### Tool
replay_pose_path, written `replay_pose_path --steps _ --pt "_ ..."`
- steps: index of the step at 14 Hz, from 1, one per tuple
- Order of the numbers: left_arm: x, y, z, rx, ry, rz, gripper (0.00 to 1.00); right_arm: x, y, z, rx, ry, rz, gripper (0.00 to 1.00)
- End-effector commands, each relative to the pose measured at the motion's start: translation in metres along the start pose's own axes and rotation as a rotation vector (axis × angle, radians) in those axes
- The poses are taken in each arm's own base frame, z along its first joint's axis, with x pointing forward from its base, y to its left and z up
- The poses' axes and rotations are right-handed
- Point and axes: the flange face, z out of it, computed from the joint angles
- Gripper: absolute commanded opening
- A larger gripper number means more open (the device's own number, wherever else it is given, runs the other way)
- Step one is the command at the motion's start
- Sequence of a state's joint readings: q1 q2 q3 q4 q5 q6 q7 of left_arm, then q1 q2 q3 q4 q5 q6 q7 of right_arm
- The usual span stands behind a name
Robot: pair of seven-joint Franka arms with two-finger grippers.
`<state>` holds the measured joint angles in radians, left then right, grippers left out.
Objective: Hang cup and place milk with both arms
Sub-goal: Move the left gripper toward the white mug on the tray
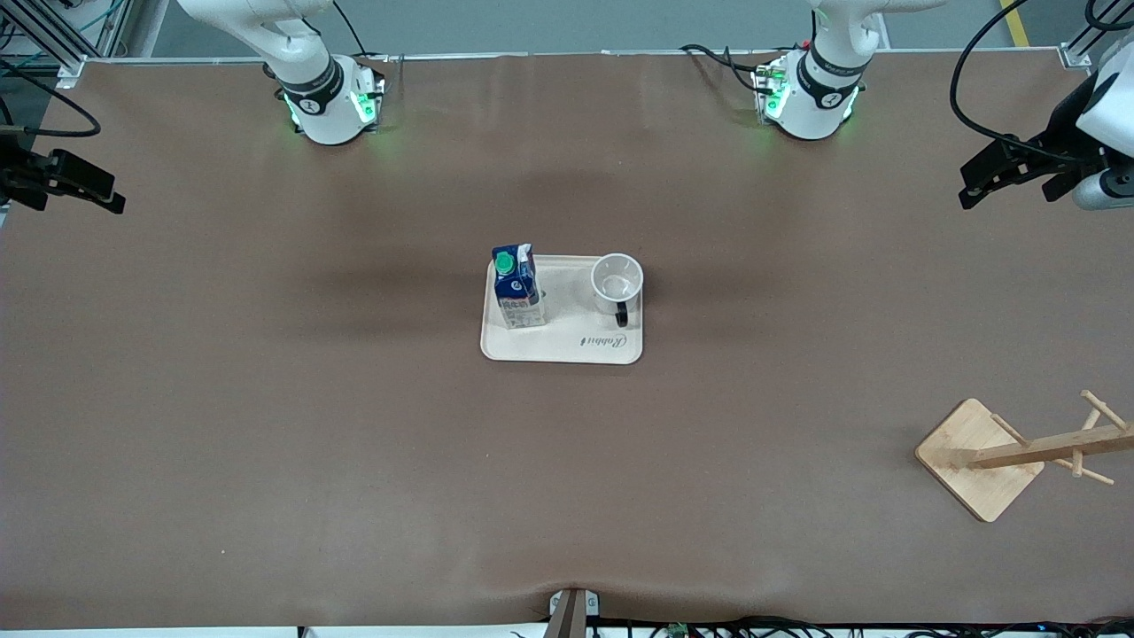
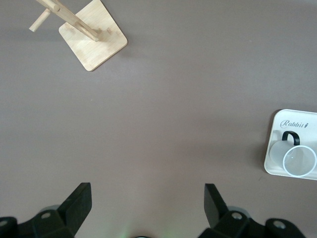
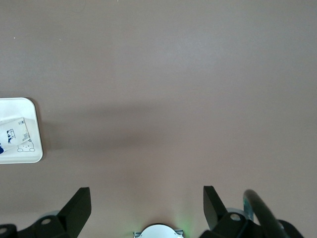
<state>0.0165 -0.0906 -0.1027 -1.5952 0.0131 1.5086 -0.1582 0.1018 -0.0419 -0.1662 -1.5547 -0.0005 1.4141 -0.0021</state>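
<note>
Nothing was done: the cup (image 1: 617,282) and milk (image 1: 516,288) sat on the tray (image 1: 562,347), well apart from both released grippers, left (image 1: 992,177) and right (image 1: 80,188).

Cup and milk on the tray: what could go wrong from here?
1. The cup and the milk stand together on the tray; both arms reaching in at once could crowd each other.
2. The milk is tall and narrow, so a sideways nudge may tip it.
3. The wooden rack stands near the table edge at the left arm's end; hanging the cup there may be a long reach.

The left gripper and right gripper wait with jaws open.
</note>
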Motion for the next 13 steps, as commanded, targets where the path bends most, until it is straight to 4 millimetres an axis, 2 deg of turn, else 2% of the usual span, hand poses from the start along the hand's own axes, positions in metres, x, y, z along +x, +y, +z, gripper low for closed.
replay_pose_path --steps 1,5,7,9,11,13 --pt "0.0 0.001 -0.005 0.016 -0.004 -0.002 1.0 0.001 0.002 -0.003 -0.005 0.001 0.012 1.0" --pt "0.001 0.004 -0.009 0.015 0.007 0.003 1.0 0.001 0.002 -0.003 -0.005 -0.001 0.012 1.0" --pt "0.005 0.005 -0.004 0.018 -0.005 0.015 1.0 0.001 0.002 -0.003 -0.005 0.001 0.012 1.0" --pt "0.002 0.027 0.0 0.019 -0.012 0.044 1.0 0.001 0.002 -0.003 -0.005 0.001 0.011 1.0" --pt "0.0 0.048 0.013 0.022 -0.039 0.017 1.0 0.001 0.002 -0.003 -0.005 0.001 0.011 1.0" --pt "0.0 0.078 0.032 0.028 -0.074 0.034 1.0 0.001 0.002 -0.003 -0.005 0.001 0.011 1.0"
